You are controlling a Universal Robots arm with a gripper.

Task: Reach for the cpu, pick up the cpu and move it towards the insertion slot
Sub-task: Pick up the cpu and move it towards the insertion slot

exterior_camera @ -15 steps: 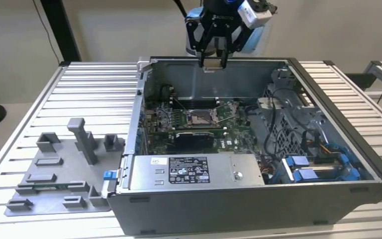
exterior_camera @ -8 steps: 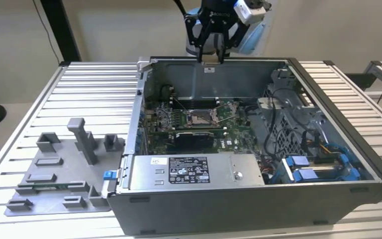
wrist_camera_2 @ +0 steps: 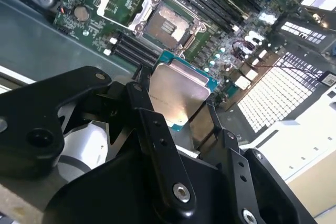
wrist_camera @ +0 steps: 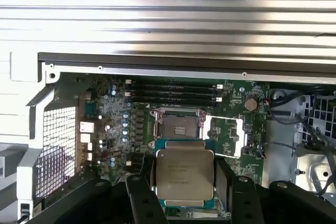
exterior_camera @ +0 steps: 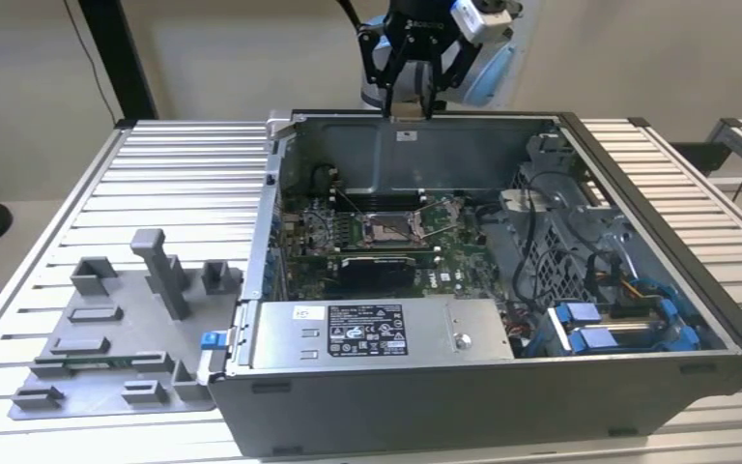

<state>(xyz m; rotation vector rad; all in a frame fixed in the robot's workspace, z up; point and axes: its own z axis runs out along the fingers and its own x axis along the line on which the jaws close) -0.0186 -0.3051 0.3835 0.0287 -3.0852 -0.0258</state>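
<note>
- Since the chip [wrist_camera: 185, 178] has to go in flat, the jaws are clamped on two opposite edges, its metal top facing both wrist cameras.
- Gripper [exterior_camera: 410, 97] hangs above the open computer case [exterior_camera: 680, 290], at its back wall.
- Socket [wrist_camera: 177, 127] lies past the jaws, uncovered, its frame swung aside.

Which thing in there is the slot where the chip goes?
Look inside the open computer case, at the green circuit board on its floor. The insertion slot is the square with a shiny metal frame and dark centre, just above the black rectangular module.
</note>
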